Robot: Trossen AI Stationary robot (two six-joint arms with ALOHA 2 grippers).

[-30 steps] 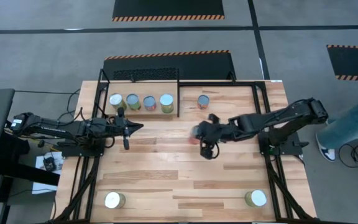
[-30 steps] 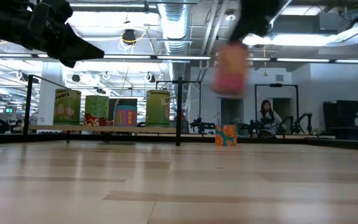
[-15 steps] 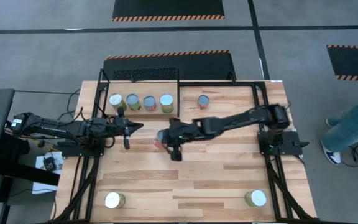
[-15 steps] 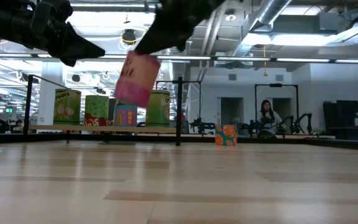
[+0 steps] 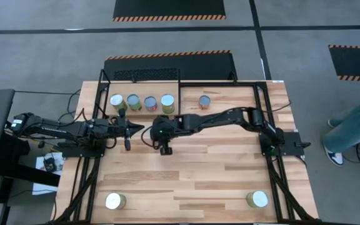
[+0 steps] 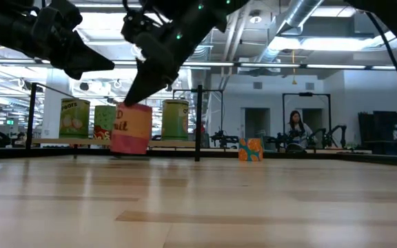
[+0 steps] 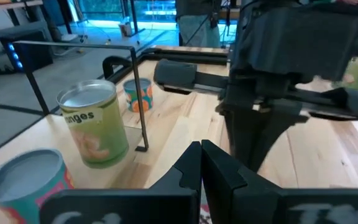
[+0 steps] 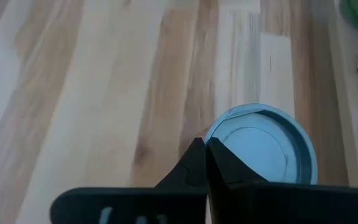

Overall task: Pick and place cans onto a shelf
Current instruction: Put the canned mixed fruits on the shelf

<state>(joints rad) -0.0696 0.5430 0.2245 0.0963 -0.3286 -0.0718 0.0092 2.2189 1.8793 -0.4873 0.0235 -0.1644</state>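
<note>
Overhead, the wooden tabletop [image 5: 230, 169] carries everything, with a dark arm reaching in from each side. The right arm [image 5: 230, 117] stretches from 3 o'clock across the middle. The left arm [image 5: 61, 128] lies level at 9 o'clock.

Toward 11 o'clock sits the shelf [image 5: 142, 112], a light board inside thin black rails, and four cans [image 5: 150, 103] stand upright on it in a row.

The right gripper [image 5: 161, 133] hangs just off the centre toward 10 o'clock, close in front of the shelf. Its fingers [image 8: 194, 163] are pressed together on the rim of the pink-red can [image 6: 131, 129]. That can dangles slightly tilted beneath them, low over the wood; whether its base touches cannot be told.

The left gripper [image 5: 130, 129] hovers just beside it on the 9 o'clock side, its fingers squeezed together on nothing.

A lone can [image 5: 204, 101] stands on the tabletop at about 12 o'clock, apart from the shelf. One more can [image 5: 115, 200] stands at 7 o'clock and another can [image 5: 256, 199] at 5 o'clock, both well away from the arms.
</note>
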